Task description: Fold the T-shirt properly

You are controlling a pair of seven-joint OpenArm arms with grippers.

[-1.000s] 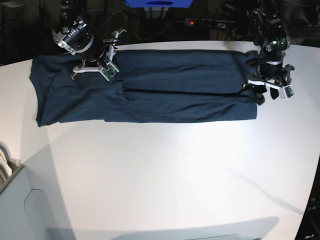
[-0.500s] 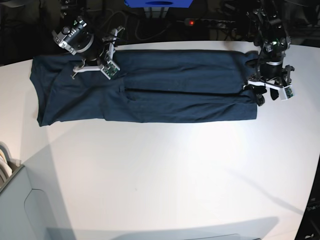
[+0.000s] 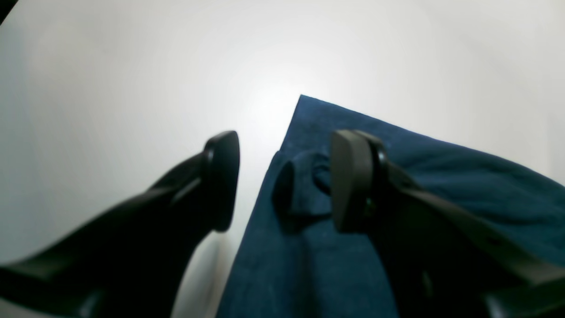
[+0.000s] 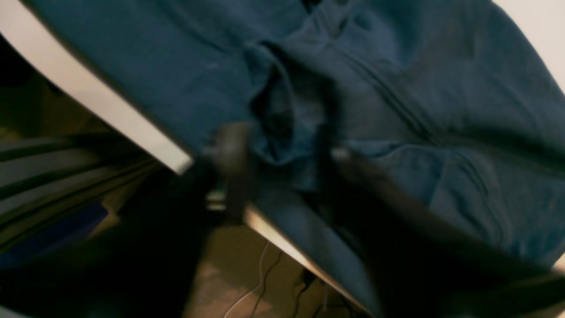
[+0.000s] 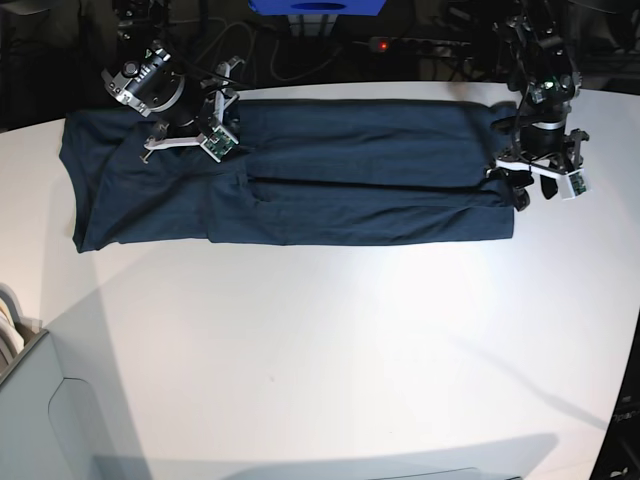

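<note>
T-shirt [image 5: 300, 185] stretched along the surface's [image 5: 330, 340] far edge; left claw [image 3: 282, 181] spread over its end, right claw [image 4: 282, 145] parted above bunched cloth.

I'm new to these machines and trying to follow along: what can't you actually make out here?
- Right wrist view: right gripper is motion-blurred; its hold on the T-shirt is unclear.
- Left wrist view: T-shirt cut off by frame edges.
- Base view: neck label not visible.
</note>
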